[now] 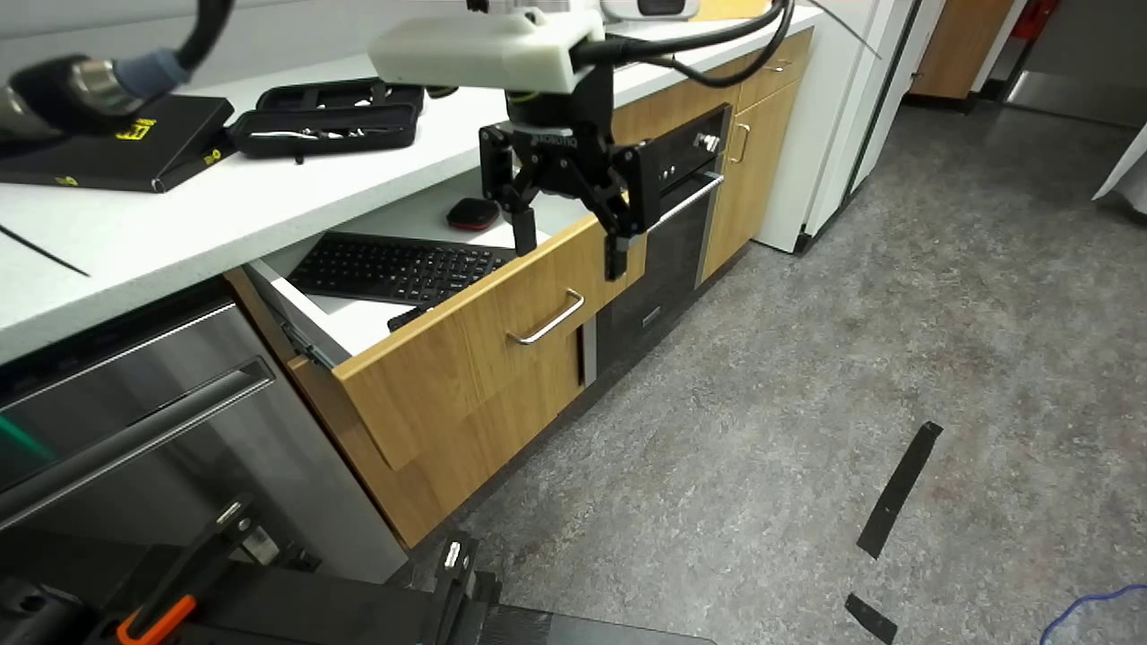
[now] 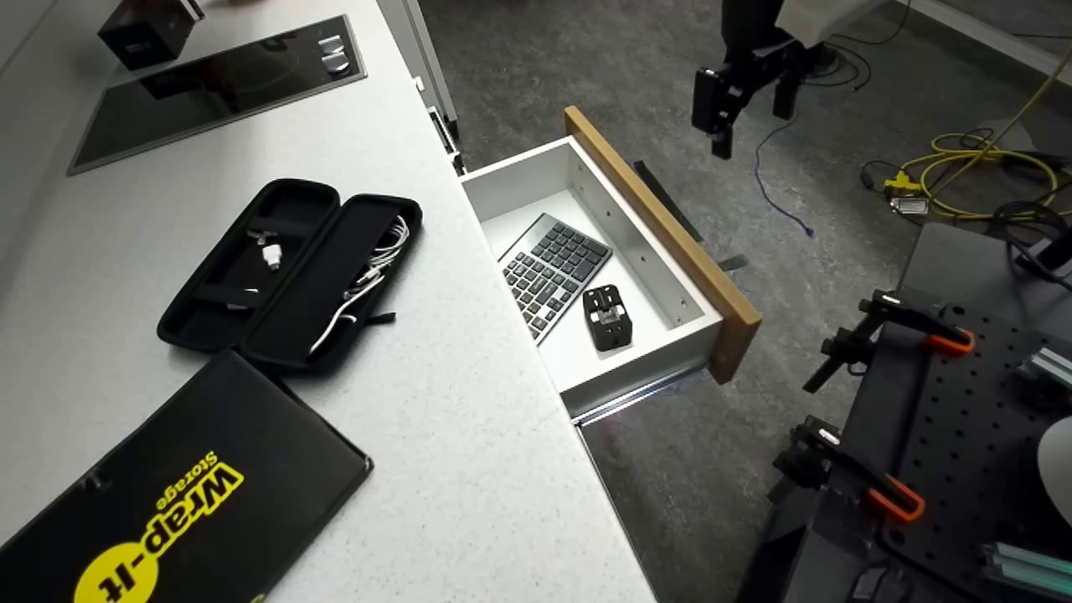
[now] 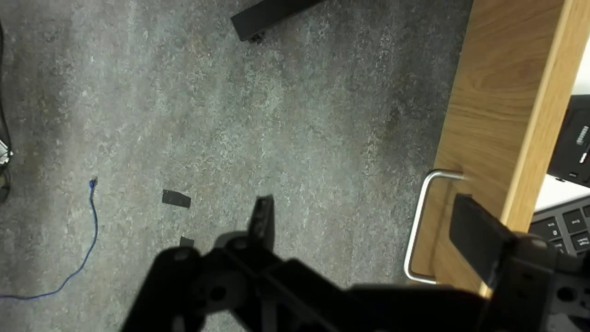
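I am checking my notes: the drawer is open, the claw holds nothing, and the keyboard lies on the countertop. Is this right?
Not quite: the keyboard lies inside the drawer, not on the countertop, as both exterior views show. The drawer is open, and the claw holds nothing.

Countertop (image 2: 469, 469) is glaring near-white in both exterior views; floor (image 2: 536, 67) is looking dimmer. Steel appliance (image 1: 224, 466) is reflecting a green streak (image 1: 25, 437), drawer rail (image 2: 639, 398) is glinting. Handle (image 3: 416, 226) is casting a faint shadow on the drawer front (image 3: 502, 101). Cable connector (image 1: 99, 88) is sitting unfocused; in wrist view, gripper (image 3: 362, 200) is showing dark, blurred.
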`<state>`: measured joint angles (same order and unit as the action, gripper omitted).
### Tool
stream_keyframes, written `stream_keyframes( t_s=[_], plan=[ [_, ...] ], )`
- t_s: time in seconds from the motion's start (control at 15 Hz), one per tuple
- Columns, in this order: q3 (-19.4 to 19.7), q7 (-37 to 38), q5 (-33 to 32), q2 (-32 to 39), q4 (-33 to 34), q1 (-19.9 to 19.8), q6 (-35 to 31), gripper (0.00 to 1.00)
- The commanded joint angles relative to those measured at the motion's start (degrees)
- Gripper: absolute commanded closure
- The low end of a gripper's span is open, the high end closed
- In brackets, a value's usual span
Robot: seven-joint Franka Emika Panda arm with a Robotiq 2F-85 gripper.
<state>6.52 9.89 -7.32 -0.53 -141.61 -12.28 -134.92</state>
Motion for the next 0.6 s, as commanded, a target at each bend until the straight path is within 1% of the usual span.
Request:
stream_keyframes(
  t_s=[0.0,0.07,0.27,0.47,0.53],
  plan=[
    [1.05,-0.01,-0.01,-0.05,0.16,1.05,0.1,0.0],
    [1.05,-0.01,0.0,-0.05,0.24,1.05,0.1,0.0],
    [1.5,6.92,-3.45,5.97,3.78,0.76,-1.09,0.0],
    [3.06,13.0,-4.04,12.85,8.85,1.07,-2.13,0.0],
    [3.58,13.87,-3.34,14.99,10.47,1.32,-2.43,0.0]
  ],
)
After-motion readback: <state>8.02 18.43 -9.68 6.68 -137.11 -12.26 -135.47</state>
